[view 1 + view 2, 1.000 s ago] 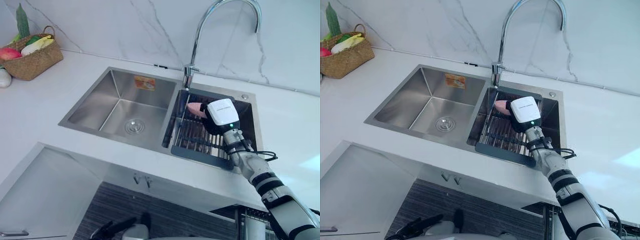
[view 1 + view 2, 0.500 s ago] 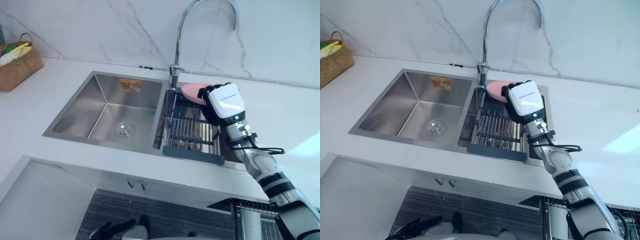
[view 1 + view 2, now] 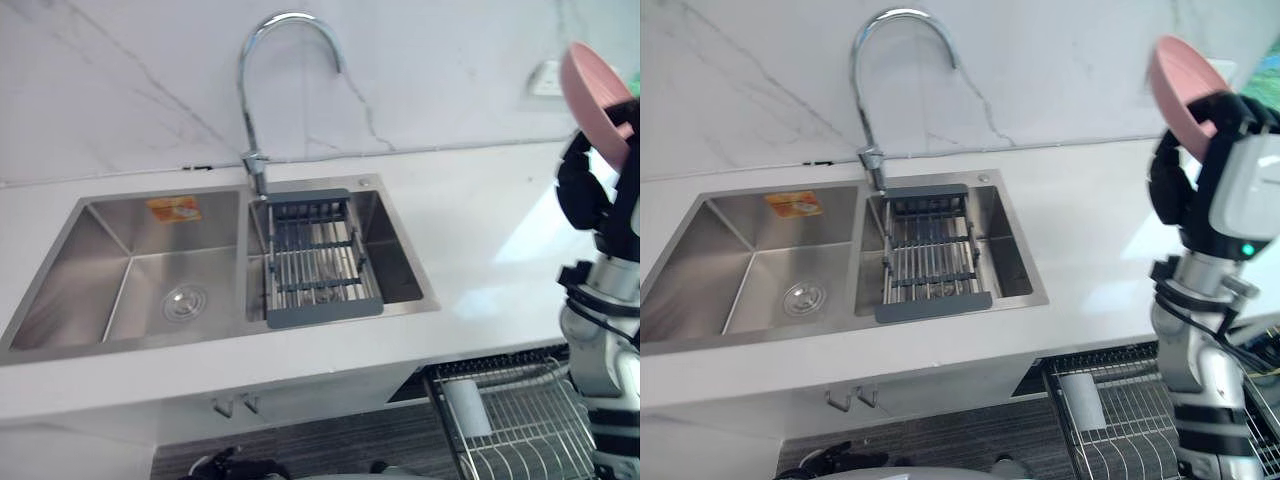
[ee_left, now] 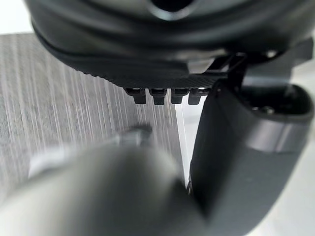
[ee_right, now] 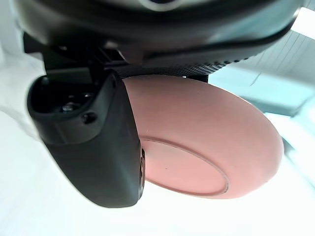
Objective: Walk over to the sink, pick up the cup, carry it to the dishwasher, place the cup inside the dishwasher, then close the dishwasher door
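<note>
Had raised the pink cup (image 3: 1185, 85), shallow and bowl-like, out of the drain rack (image 3: 930, 260) within the last second and brought it up to 2 o'clock, high over the table (image 3: 1090, 230) and well apart from the sink (image 3: 760, 270). Held it tipped on edge in the right hand (image 3: 1250, 190), fingers (image 3: 1240, 108) curled over the rim and thumb laid against the underside, as seen in the right wrist view. Had swung the head rightward too, so read the sink's slide toward 9 o'clock as a shift of the view, not of the sink. Judged the pick-up finished and the carry begun; still had the placing and the door to do. Kept the left hand (image 4: 246, 147) low above the grey striped floor (image 4: 74, 98), idle. Nearest, at 5 o'clock below the table's front edge, found the dishwasher rack (image 3: 1120, 420) pulled out, with a pale cup-like piece (image 3: 1080, 400) at its left side and open wire beside it. Would probably need to lower the cup past that front edge without clipping it. Farther on, had bare table between the sink's rim and the hand, so free room there. Farthest, noted the faucet (image 3: 890, 60) arching at 11 o'clock and the marble wall (image 3: 1060, 70) behind the raised cup, seemingly the one tight side.
</note>
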`<state>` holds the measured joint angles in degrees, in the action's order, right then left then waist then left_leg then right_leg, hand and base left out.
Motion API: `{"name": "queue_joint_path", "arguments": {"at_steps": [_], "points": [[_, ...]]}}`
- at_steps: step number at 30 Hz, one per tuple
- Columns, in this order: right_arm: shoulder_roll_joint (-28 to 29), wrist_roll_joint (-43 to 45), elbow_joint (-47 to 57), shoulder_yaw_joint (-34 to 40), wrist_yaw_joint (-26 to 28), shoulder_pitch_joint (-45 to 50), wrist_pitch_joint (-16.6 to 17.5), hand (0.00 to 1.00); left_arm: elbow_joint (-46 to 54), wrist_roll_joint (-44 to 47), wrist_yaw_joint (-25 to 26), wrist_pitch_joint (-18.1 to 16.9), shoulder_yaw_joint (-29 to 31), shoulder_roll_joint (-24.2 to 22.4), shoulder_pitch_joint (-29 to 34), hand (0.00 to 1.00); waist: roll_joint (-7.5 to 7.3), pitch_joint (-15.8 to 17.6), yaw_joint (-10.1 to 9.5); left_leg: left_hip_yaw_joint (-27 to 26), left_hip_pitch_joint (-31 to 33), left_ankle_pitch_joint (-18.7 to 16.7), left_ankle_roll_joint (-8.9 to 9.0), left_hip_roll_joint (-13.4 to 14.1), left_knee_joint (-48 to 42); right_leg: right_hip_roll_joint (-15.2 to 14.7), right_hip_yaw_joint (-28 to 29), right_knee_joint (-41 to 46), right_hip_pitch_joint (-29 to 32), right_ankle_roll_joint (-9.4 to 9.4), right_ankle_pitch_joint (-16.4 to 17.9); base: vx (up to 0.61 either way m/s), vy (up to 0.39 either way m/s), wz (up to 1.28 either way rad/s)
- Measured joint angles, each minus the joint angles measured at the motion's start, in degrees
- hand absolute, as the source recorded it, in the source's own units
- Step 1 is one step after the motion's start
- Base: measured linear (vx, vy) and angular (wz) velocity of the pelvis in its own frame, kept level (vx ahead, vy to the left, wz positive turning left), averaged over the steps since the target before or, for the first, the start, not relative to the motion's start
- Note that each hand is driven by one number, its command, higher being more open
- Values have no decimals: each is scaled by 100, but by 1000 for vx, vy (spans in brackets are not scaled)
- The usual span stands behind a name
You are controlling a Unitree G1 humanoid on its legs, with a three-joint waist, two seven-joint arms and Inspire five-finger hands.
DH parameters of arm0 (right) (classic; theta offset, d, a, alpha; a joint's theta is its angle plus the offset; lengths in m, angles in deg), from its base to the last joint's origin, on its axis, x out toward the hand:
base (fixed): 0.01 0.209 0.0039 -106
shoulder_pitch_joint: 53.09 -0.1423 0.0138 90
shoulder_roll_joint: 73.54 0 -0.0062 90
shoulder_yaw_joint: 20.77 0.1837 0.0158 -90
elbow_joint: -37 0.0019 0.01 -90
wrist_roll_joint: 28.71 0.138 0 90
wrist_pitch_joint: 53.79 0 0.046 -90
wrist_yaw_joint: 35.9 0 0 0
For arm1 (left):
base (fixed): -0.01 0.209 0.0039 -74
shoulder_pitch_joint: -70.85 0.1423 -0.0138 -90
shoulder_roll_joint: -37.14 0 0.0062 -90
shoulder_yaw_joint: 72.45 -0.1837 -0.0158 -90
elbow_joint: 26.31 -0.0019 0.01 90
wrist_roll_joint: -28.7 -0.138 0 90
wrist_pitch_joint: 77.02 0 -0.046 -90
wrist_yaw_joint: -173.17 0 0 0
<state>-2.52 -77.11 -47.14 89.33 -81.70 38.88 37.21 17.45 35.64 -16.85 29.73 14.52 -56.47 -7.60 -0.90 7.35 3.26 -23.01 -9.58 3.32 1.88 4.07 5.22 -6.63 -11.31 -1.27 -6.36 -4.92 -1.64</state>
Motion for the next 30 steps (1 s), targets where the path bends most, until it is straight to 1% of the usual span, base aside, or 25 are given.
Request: {"name": "queue_joint_path", "arguments": {"at_steps": [1,2,3,4,5,7,8,10,11,13,16,18,21,23,26,30], "points": [[20,0,-25,219,-30,231,-38,0,-99,51,-27,-12,0,-3,6,100,19,-21,104,-112,-9,-6,8,19,-1,18,113,-10,63,-5,3,-31,3,-33],[27,0,-33,261,-48,270,-41,0,-112,63,-26,-12,0,-4,7,100,23,-24,124,-128,-9,-7,9,21,-1,21,131,-12,72,-8,2,-35,4,-36],[81,1,-92,446,-109,427,-62,0,-155,105,-26,-9,-2,-7,24,100,26,-41,224,-199,-11,-15,22,30,-3,36,193,-13,116,-13,0,-22,7,-29],[172,5,-165,653,-168,588,-83,0,-178,124,-24,-4,-15,-10,38,100,52,-68,279,-283,-29,-26,37,44,-24,53,261,-14,145,-7,-5,-12,6,-35],[230,5,-233,756,-209,663,-81,0,-185,152,-23,-2,-30,-10,45,100,45,-70,293,-324,-46,-32,43,52,-25,60,301,-16,153,-5,-7,0,7,-34],[532,14,-575,1143,-317,981,-72,0,-200,233,-15,45,-128,5,70,100,46,-119,381,-442,-87,-52,67,81,-26,68,364,-30,171,4,-13,11,1,-27],[616,26,-660,1223,-338,1052,-68,0,-204,244,-15,60,-135,4,74,100,54,-125,414,-454,-90,-61,79,86,-26,73,369,-35,171,5,-12,16,-14,-15],[993,156,-990,1467,-412,1284,-66,0,-291,272,6,106,-135,-21,74,100,102,-157,527,-512,-85,-83,107,106,-27,88,374,-82,186,17,-13,12,-17,-13],[1110,160,-1051,1514,-426,1323,-67,0,-303,291,19,123,-136,-28,74,100,114,-164,546,-537,-85,-92,116,112,-28,92,378,-83,197,18,-13,19,-14,-20],[1560,163,-1241,1572,-552,1525,-67,0,-302,322,79,190,-138,-75,71,100,179,-200,556,-655,-82,-130,143,139,-32,107,395,-82,256,24,-19,36,-24,-24],[1947,161,-1427,1562,-607,1698,-66,0,-300,331,119,225,-140,-93,60,100,202,-195,563,-688,-70,-153,153,157,-33,129,414,-82,288,24,-30,33,-27,-9],[2178,163,-1732,1537,-679,1729,-59,0,-300,394,142,227,-140,-97,59,100,215,-185,552,-685,-47,-163,153,159,-34,131,405,-75,305,45,-49,38,-22,1],[2306,192,-2122,1398,-785,1728,-21,0,-299,452,157,225,-140,-122,57,100,259,-157,535,-656,-39,-188,155,151,-35,115,337,-42,302,49,-52,41,-13,6],[2411,222,-2375,1157,-829,1729,-13,0,-293,551,204,206,-190,-139,51,100,314,-119,516,-603,-20,-198,149,142,-35,92,236,-5,305,38,-44,22,-10,11],[2434,305,-2605,913,-848,1734,-10,0,-288,556,246,161,-204,-174,23,100,371,-75,470,-508,29,-200,144,117,-36,54,138,30,316,10,-6,2,-4,19],[2446,861,-3093,579,-809,1743,-30,0,-295,691,264,110,-210,-190,-3,100,397,-47,331,-312,75,-197,137,85,-37,-2,-46,157,315,-5,107,8,-4,23]]}}
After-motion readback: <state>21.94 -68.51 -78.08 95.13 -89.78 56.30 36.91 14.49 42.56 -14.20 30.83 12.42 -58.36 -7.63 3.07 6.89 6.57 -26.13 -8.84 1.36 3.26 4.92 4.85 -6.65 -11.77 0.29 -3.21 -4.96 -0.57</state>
